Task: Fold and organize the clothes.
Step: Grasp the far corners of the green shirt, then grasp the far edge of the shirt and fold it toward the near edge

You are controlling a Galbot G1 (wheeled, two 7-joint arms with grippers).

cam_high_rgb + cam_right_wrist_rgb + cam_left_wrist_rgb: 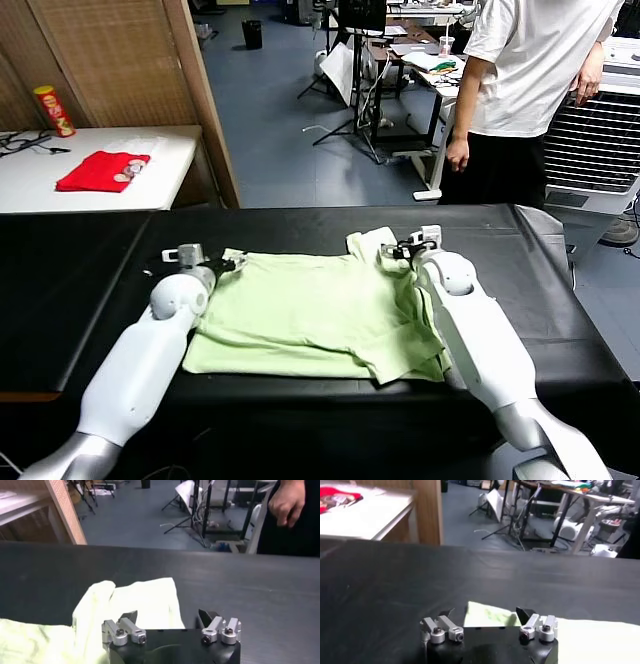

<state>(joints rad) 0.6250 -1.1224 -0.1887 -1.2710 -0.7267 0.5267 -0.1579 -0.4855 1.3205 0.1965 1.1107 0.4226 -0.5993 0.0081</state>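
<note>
The clothes are one pale light-green shirt [310, 315] lying flat on the black table [80, 290], with its right side bunched and folded over. My left gripper [228, 262] is at the shirt's far left corner. In the left wrist view that gripper [486, 614] is open, its jaws standing wide on either side of the shirt corner [492, 617]. My right gripper [398, 248] is at the far right corner. In the right wrist view it [168, 616] is open over the rumpled edge of the shirt [145, 597].
A white side table [160, 150] at the back left holds a red cloth [100, 170] and a can [53, 110]. A wooden partition [205, 90] stands behind it. A person in a white T-shirt [530, 70] stands beyond the table's far right, beside a ribbed appliance [600, 140].
</note>
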